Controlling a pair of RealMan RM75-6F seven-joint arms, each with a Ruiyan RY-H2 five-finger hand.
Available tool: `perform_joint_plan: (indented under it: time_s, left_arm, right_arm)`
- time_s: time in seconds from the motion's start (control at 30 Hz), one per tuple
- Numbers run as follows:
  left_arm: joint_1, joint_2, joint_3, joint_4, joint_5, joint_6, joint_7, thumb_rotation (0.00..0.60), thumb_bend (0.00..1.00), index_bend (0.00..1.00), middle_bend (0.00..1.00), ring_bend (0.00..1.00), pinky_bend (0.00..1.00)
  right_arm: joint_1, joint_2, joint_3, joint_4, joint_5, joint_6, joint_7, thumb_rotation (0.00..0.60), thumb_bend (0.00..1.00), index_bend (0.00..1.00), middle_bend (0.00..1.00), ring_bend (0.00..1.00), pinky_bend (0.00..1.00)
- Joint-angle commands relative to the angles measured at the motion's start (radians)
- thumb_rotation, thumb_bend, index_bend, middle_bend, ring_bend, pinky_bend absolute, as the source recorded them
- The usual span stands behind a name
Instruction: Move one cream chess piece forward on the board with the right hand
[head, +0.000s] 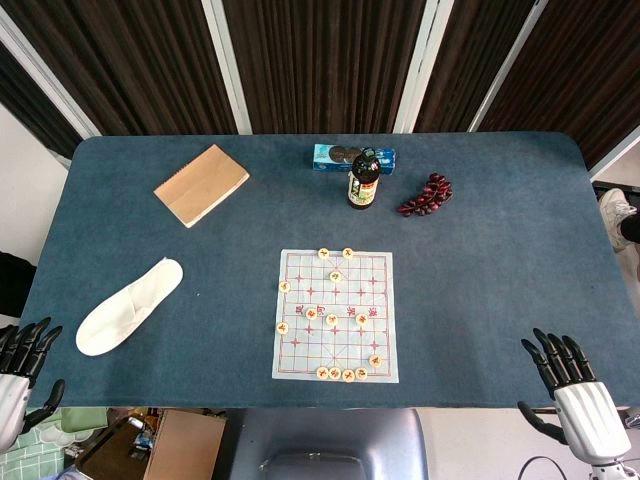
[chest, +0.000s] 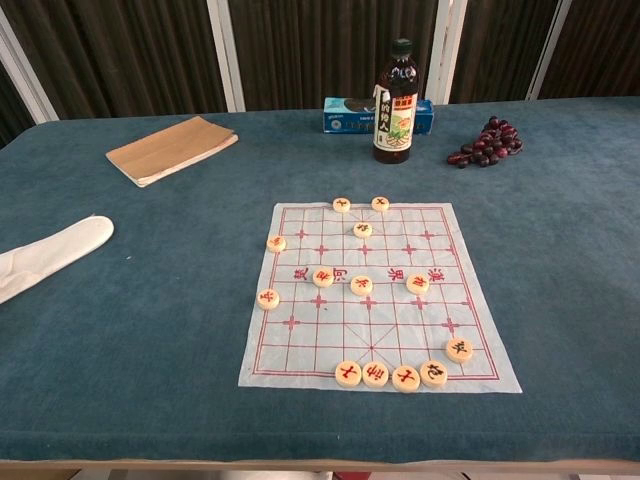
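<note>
A white chess board (head: 336, 350) (chest: 340, 335) with a red grid lies on the blue table. Several round cream pieces sit on it; a row of them (head: 342, 374) (chest: 390, 375) lines the near edge and others are scattered toward the far edge (head: 335, 254). My right hand (head: 568, 390) hangs at the table's near right corner, fingers spread, holding nothing, well right of the board. My left hand (head: 22, 365) is off the near left edge, fingers apart and empty. Neither hand shows in the chest view.
Beyond the board stand a dark bottle (head: 363, 179) (chest: 396, 103) and a blue box (head: 335, 157). Dark grapes (head: 427, 195) (chest: 487, 142) lie at the far right, a brown notebook (head: 201, 184) at the far left, a white slipper (head: 128, 306) at the left.
</note>
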Motion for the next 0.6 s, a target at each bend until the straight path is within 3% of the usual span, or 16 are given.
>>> perform_joint_plan:
  time_s: [0.03,0.3,0.47,0.6]
  left_arm:
    - [-0.002,-0.001,0.000,0.000,0.002,-0.002,-0.003,0.600,0.45,0.00,0.00,0.00,0.01]
    - [-0.012,-0.003,0.000,-0.003,0.001,-0.020,0.000,0.600,0.45,0.00,0.00,0.00,0.01]
    - [-0.013,0.000,0.002,-0.003,0.003,-0.020,-0.007,0.600,0.45,0.00,0.00,0.00,0.01]
    - [-0.014,0.005,0.002,0.001,0.001,-0.019,-0.023,0.600,0.45,0.00,0.00,0.00,0.01]
  right_arm:
    - [0.002,-0.001,0.000,0.000,-0.001,-0.003,-0.002,0.600,0.36,0.00,0.00,0.00,0.00]
    - [0.067,-0.025,-0.003,0.000,-0.069,-0.075,-0.040,0.600,0.36,0.00,0.00,0.00,0.00]
    - [0.195,-0.049,0.016,-0.102,-0.138,-0.260,-0.171,0.600,0.36,0.03,0.00,0.00,0.00]
    - [0.281,-0.100,0.046,-0.187,-0.134,-0.423,-0.309,0.600,0.36,0.15,0.00,0.00,0.00]
